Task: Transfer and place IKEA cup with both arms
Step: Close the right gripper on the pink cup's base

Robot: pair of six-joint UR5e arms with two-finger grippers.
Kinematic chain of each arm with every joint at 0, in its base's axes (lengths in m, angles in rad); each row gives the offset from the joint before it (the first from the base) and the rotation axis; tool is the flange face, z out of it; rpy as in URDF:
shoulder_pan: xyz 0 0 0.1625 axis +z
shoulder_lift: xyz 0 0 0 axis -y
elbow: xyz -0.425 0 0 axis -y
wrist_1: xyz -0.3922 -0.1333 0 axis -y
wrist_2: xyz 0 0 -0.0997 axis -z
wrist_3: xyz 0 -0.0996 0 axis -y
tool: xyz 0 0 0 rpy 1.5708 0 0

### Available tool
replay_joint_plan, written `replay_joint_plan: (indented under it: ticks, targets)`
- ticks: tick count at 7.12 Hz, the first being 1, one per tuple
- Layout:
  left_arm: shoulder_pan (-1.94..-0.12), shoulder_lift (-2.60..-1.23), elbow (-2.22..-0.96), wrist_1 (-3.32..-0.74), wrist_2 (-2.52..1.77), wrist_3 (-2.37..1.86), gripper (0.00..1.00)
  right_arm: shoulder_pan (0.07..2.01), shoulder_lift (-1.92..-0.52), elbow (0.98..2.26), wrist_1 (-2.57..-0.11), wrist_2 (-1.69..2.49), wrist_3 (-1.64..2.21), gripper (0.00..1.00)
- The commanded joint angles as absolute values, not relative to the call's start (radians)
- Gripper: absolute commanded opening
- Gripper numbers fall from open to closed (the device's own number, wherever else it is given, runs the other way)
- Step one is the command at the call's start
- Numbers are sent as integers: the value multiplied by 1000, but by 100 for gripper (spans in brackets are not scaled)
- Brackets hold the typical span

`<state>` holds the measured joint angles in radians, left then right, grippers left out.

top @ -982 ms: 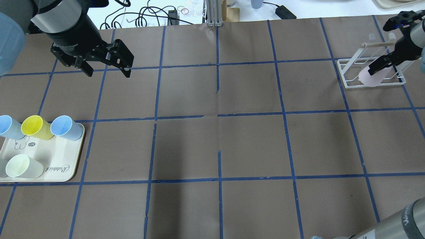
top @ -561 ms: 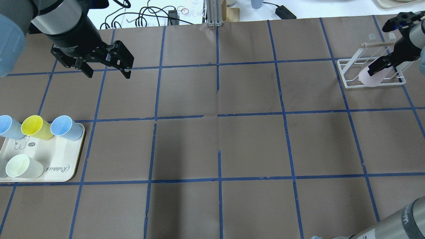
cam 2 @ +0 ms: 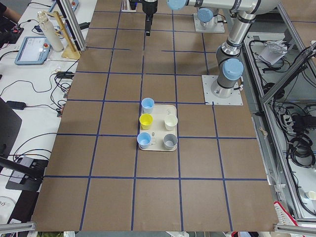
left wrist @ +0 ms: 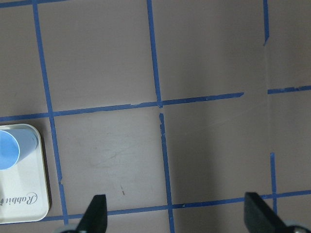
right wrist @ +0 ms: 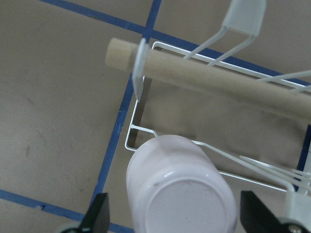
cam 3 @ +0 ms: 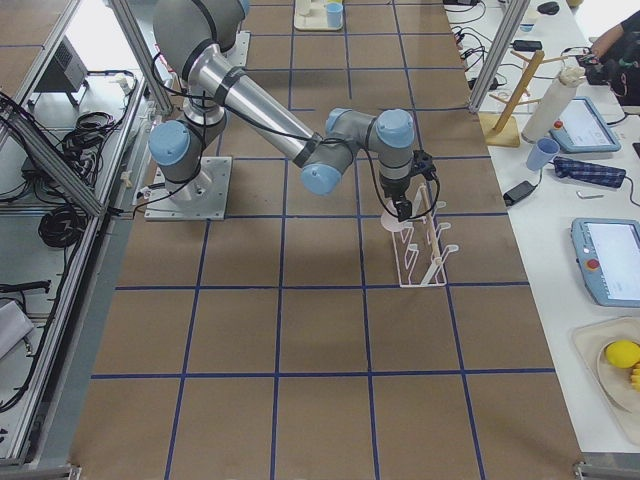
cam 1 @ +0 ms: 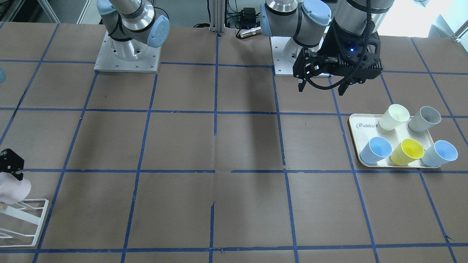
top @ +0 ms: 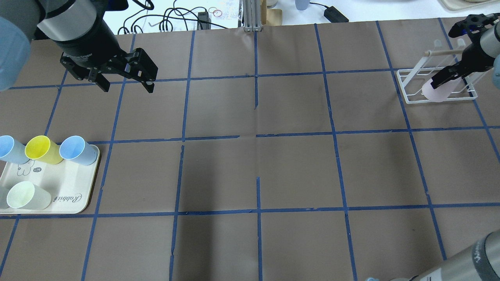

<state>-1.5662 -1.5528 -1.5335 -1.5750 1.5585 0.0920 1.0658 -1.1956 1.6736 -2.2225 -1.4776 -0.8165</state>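
Note:
The pale pink IKEA cup (top: 433, 92) rests tilted, bottom up, on the white wire rack (top: 406, 84) at the table's far right. It also shows in the right wrist view (right wrist: 180, 189) and the front view (cam 1: 11, 188). My right gripper (top: 439, 83) is over the cup, open. In the right wrist view its fingers (right wrist: 99, 216) stand on either side of the cup's base, with a small gap on the one side. My left gripper (top: 127, 86) is open and empty, held above the table beyond the tray; it also shows in the front view (cam 1: 321, 90).
A cream tray (top: 70, 195) at the near left holds two light blue cups (top: 78, 150), a yellow cup (top: 41, 149), a cream-white cup (top: 27, 196) and a grey cup (cam 1: 424, 118). The rack has a wooden dowel (right wrist: 204, 73) across its top. Cables lie beyond the far edge.
My right gripper has hardly moved and is still over the pink cup, which stays on the rack. The left arm has hardly moved.

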Motion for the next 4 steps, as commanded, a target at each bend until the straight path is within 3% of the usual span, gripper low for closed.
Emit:
replay_joint_plan:
  ticks: [1, 4]
  targets:
    - [-1566, -1552, -1537, -1574, 1559, 92, 100, 1066, -1186, 1674, -2226, -1477, -816, 90]
    - [-1566, -1557, -1529, -1572, 1559, 92, 100, 1066, -1190, 1674, -2221, -1485, -816, 84]
